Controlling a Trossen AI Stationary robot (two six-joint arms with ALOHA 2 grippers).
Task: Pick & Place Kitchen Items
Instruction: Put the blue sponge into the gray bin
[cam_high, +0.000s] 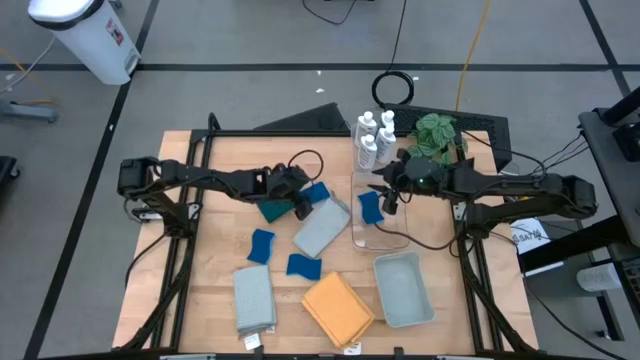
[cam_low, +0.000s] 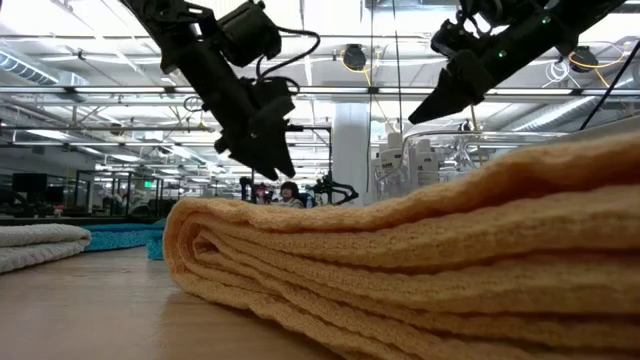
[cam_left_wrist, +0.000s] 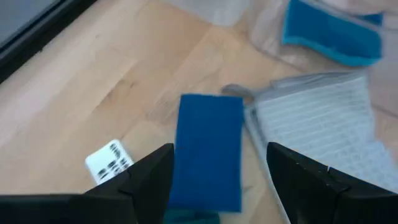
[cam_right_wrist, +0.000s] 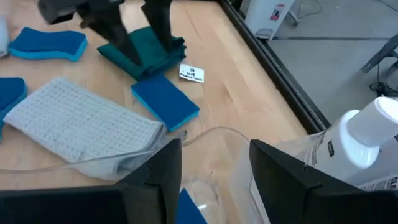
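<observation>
My left gripper (cam_high: 300, 206) hangs open over the near edge of a dark teal cloth (cam_high: 272, 209), pointing slantwise down at a blue sponge (cam_left_wrist: 210, 149) that lies flat on the table beyond its fingertips. My right gripper (cam_high: 386, 196) is open in the air above the clear bin (cam_high: 392, 232), with nothing between its fingers. A blue sponge (cam_high: 370, 207) lies inside that bin. White bottles (cam_high: 370, 138) stand upright at the bin's far end. A grey cloth (cam_high: 322, 228) lies beside the bin.
Two more blue sponges (cam_high: 262, 245) (cam_high: 303, 266), a second grey cloth (cam_high: 255, 298) and an orange cloth (cam_high: 338, 308) lie toward the near edge. A pale tray (cam_high: 405, 288) sits near right, and a leafy plant (cam_high: 435, 135) far right. A white tag (cam_left_wrist: 111, 160) lies by the sponge.
</observation>
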